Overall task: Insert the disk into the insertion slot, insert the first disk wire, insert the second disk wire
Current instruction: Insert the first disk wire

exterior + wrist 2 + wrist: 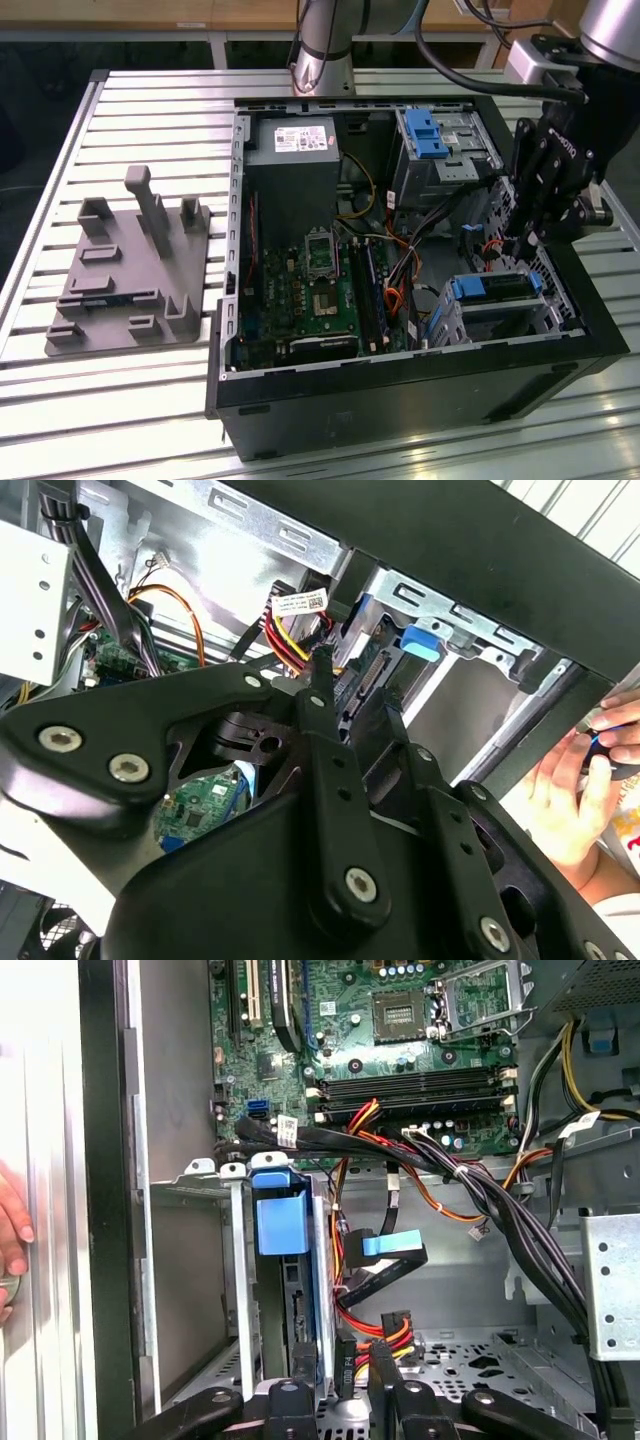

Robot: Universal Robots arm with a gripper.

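The disk (492, 288), silver in its bright blue carrier, sits inside the insertion slot (452, 322), a low silver cage at the near right corner of the open computer case. In the first wrist view the disk (283, 1222) stands between the cage walls (190, 1260). My gripper (522, 245) reaches into the case just behind the disk. Its fingers (300, 1405) straddle a black connector (346, 1365) with red, yellow and black wires, right at the disk's rear edge. A second wire with a blue tab (393, 1246) hangs loose nearby. In the second wrist view, the gripper (350, 685) points at the wire bundle (290, 630).
A taller grey bay with a blue latch (432, 135) stands at the back right. The motherboard (320, 290) and power supply (295, 150) take up the case's left half. A grey fixture (130, 270) lies on the slatted table. A person's hand (570, 780) rests outside the case wall.
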